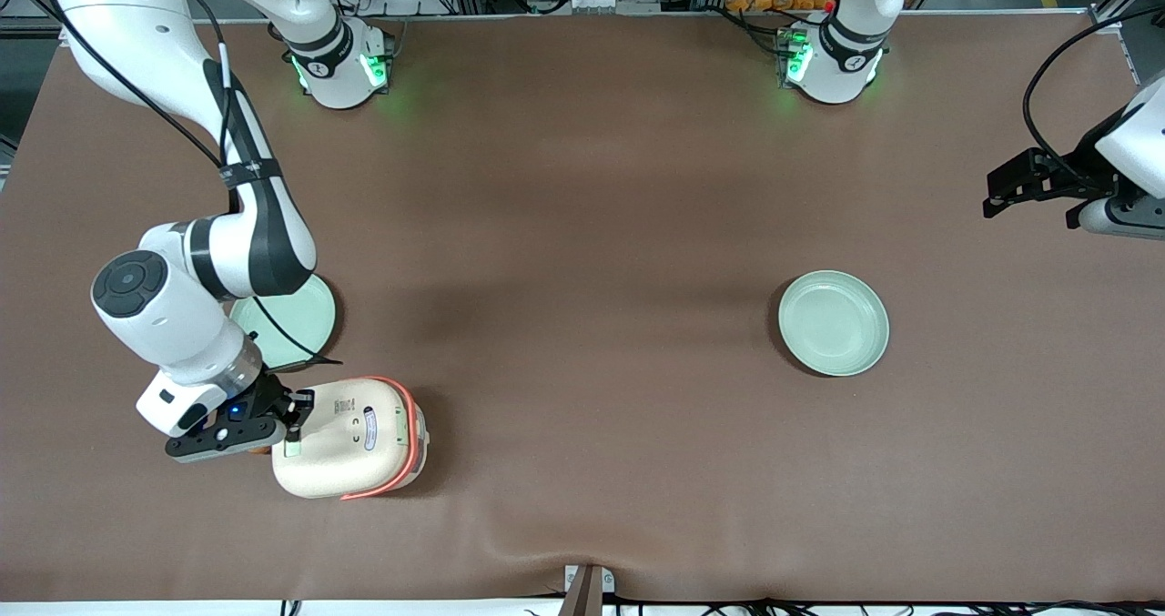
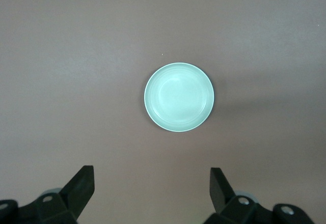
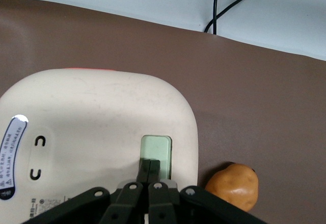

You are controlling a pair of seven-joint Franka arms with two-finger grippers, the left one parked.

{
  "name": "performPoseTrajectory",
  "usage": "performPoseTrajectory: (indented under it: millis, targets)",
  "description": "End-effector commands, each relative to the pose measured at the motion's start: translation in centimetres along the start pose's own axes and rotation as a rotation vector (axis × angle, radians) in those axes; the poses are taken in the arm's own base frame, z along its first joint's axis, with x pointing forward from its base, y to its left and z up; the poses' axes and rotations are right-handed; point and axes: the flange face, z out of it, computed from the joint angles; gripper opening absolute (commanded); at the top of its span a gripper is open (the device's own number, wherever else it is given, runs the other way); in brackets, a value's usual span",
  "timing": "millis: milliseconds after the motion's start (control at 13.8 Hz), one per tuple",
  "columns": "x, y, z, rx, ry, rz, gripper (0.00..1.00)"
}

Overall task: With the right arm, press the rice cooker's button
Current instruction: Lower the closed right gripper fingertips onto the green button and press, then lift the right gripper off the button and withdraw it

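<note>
The rice cooker (image 1: 350,439) is cream-white with a coral-orange band and sits near the front edge, toward the working arm's end of the table. Its cream lid (image 3: 97,127) bears an oval label (image 3: 11,158) and the pale-green button (image 3: 159,150). The right arm (image 1: 173,316) reaches down over the cooker. My gripper (image 1: 291,434) is shut with nothing in it. Its closed fingertips (image 3: 150,164) rest on the button's edge.
A brown potato-like object (image 3: 233,186) lies on the table beside the cooker, close to the gripper. One mint-green plate (image 1: 289,320) lies partly under the right arm, farther from the front camera than the cooker. Another plate (image 1: 833,322) lies toward the parked arm's end.
</note>
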Motion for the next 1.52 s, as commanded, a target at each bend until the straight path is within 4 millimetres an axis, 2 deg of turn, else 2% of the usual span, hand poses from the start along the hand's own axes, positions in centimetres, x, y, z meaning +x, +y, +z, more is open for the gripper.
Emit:
performPoseTrajectory:
  millis: [0,145,508,798,944,1089,1234,1306,1379,1452]
  targets:
    - [-0.2,0.6,1.5,-0.018,-0.004,-0.018,0.0]
    - [0.2,0.3,0.5,-0.017,0.001,-0.019,0.0]
    - [0.5,0.2,-4.5,-0.007,-0.09,-0.009,0.01]
    - [0.4,0.2,-9.1,0.006,-0.111,0.001,0.13]
    - [-0.1,0.3,-10.9,0.009,-0.144,0.002,0.26]
    - [-0.7,0.4,-13.0,0.013,-0.184,0.005,0.43]
    - [-1.4,0.9,-15.1,0.014,-0.213,0.014,0.71]
    - [-2.0,1.1,-16.2,0.017,-0.241,0.024,0.93]
    - [-2.8,1.7,-17.3,0.018,-0.281,0.043,1.0]
    - [-3.7,2.1,-18.4,0.021,-0.33,0.053,1.0]
